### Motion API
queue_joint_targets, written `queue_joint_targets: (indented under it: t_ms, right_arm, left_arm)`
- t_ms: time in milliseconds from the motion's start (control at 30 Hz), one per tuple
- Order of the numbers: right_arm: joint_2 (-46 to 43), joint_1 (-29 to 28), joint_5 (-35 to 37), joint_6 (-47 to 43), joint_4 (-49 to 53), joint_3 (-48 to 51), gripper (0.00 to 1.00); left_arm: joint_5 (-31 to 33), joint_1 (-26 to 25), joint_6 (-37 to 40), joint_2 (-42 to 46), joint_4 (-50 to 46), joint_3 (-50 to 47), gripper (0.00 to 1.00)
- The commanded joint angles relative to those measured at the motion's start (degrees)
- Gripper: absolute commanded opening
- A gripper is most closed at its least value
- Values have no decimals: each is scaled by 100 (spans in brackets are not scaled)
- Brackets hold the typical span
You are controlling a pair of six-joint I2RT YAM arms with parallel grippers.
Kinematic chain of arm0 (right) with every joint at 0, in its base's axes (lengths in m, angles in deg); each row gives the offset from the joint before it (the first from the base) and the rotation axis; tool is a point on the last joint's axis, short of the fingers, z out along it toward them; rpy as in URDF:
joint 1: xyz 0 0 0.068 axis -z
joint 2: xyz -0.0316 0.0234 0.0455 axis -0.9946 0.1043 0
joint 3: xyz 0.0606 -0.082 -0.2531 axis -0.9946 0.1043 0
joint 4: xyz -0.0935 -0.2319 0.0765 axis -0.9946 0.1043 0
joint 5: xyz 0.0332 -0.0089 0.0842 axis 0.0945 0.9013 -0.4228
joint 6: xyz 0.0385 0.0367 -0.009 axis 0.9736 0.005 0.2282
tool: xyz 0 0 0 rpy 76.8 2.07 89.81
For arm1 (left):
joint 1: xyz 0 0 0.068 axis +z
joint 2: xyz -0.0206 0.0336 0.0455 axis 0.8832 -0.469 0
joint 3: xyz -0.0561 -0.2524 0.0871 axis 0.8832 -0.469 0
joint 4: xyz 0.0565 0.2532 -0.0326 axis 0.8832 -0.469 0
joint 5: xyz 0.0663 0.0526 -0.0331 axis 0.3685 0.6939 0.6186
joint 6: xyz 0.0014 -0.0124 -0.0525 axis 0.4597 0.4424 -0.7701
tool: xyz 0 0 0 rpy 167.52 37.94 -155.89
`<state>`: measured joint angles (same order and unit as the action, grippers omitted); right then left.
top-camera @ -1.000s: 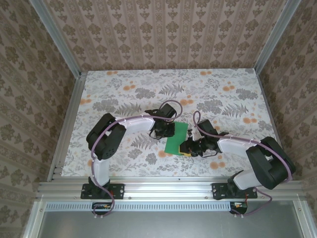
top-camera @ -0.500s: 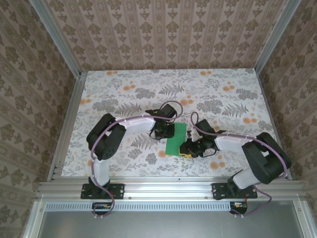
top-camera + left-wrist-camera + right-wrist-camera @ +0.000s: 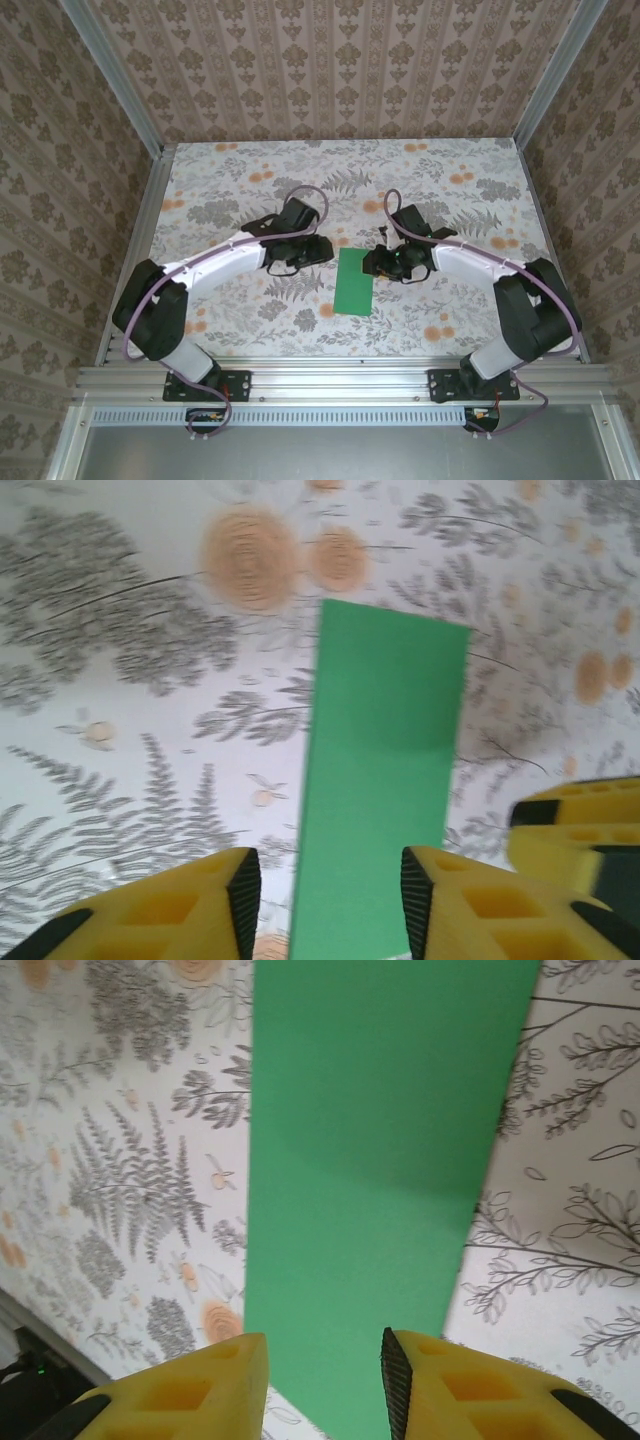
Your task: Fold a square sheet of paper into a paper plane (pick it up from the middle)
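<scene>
Folded green paper lying flat between two open grippers

The sheet of paper [image 3: 354,281], folded into a narrow rectangle, is lying flat on the flower-patterned table [image 3: 250,170] around the middle, its long sides running near to far. The left gripper [image 3: 318,250] is hovering just left of the sheet's far end and the right gripper [image 3: 372,262] just right of it. In both wrist views the yellow fingers are standing apart with nothing clamped between them, and the sheet is showing on the table beyond the gap. Both arms are reaching in from the near edge.
</scene>
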<state>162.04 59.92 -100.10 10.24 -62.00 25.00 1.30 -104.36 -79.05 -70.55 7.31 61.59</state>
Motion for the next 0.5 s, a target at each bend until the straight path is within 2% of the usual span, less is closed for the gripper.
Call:
queue_joint_targets:
  t_ms: [0,467]
  right_arm:
    - [245,-49,342,-187,467,-237,40]
    - [913,-284,378,-232,496,-553,40]
  left_arm:
    - [-392,103,-192,61,386,-435,50]
    - [-675,137,-298,-379,671,-400,54]
